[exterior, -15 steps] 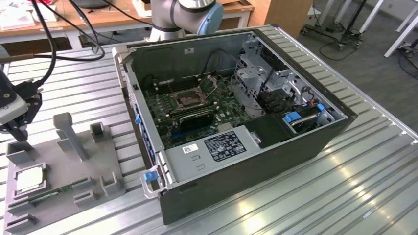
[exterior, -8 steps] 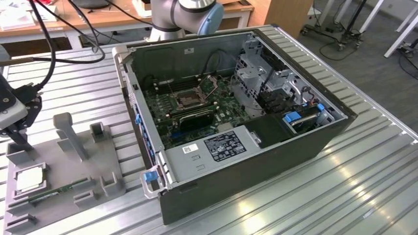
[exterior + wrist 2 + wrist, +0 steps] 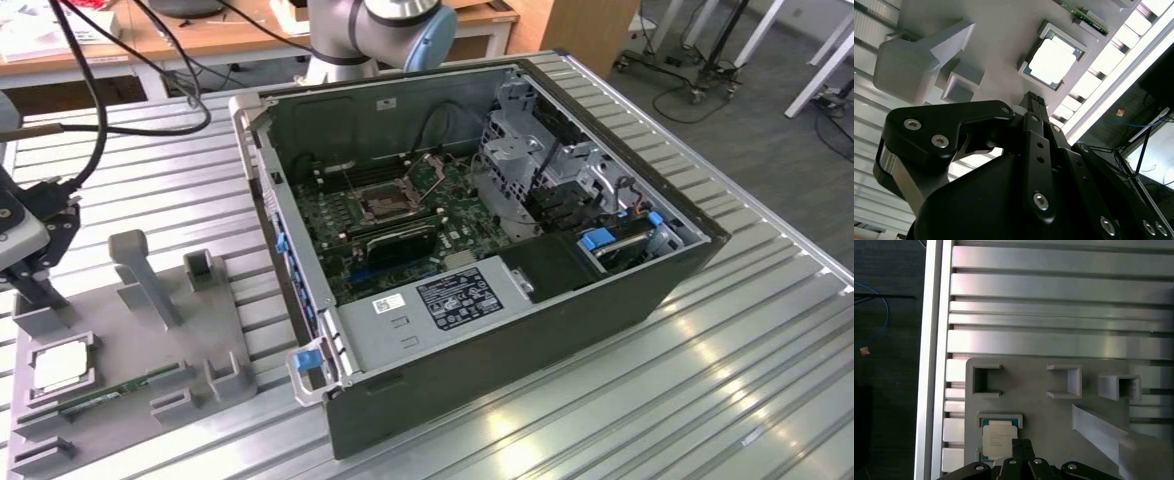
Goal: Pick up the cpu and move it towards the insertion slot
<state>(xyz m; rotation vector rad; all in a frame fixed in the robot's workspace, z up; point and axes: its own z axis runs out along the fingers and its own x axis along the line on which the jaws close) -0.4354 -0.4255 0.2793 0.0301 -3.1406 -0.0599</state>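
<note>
Although the cpu lay flat and face up in its square recess of the grey holder on the slatted table, the gripper was closed on nothing, its tips drawn together just above the holder and close beside the chip. In both wrist views the cpu showed a pale, bright metal face with a thin greenish border, and the closed tips hung near one of its edges without touching it. It looked light, thin and quite stiff, so it would probably not bend in a grasp. The smooth lid seemed likely to slip, and the underside was probably delicate. Two opposite edges looked like the sensible place to take hold, though the recess walls left little room there. The insertion slot sat well apart, inside the open computer case.
</note>
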